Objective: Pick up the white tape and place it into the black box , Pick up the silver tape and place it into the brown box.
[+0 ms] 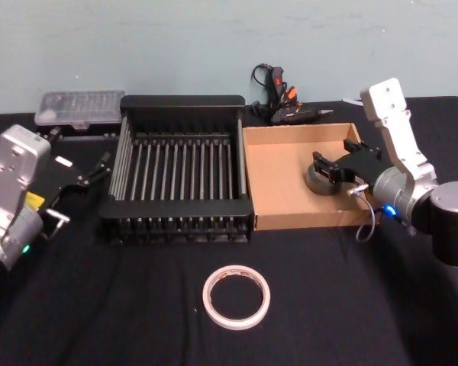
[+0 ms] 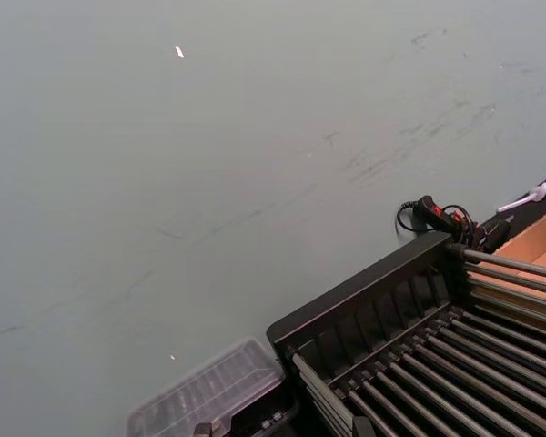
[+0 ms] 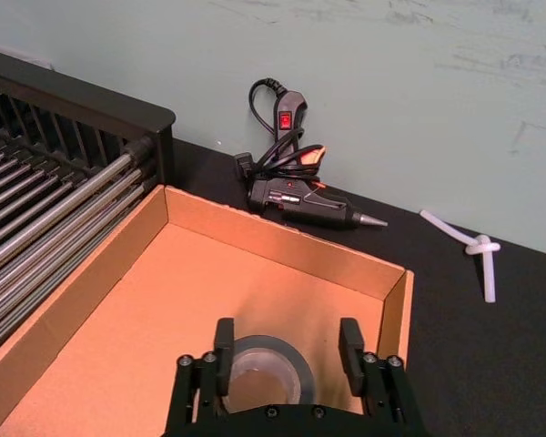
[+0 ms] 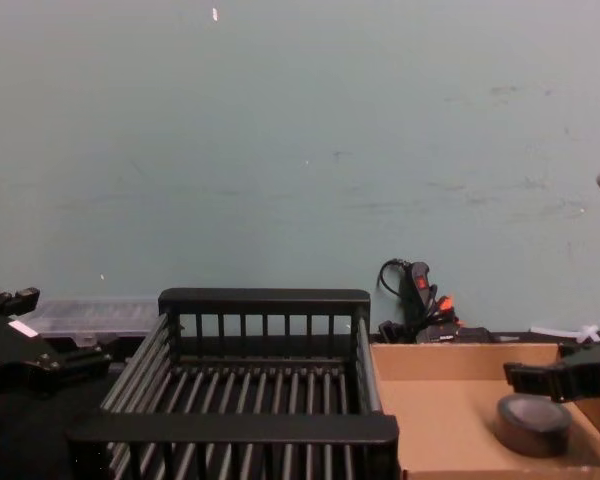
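Surface: black tabletop point(image 1: 99, 320), teal wall behind
Silver tape point(image 3: 264, 364): flat in brown box point(image 1: 282, 164), between right gripper's point(image 3: 287, 350) parted fingers
White tape point(image 1: 236, 296): flat, front centre, nearer right gripper, fingers apart, beside black box point(image 1: 179, 103)

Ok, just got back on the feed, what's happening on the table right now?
The right pincer is inside the brown box, open, with its fingers on either side of the silver tape, which sits on the box floor. The white tape lies on the black cloth in front of the black box, not yet picked up. The left pincer hangs to the left of that box, holding nothing.
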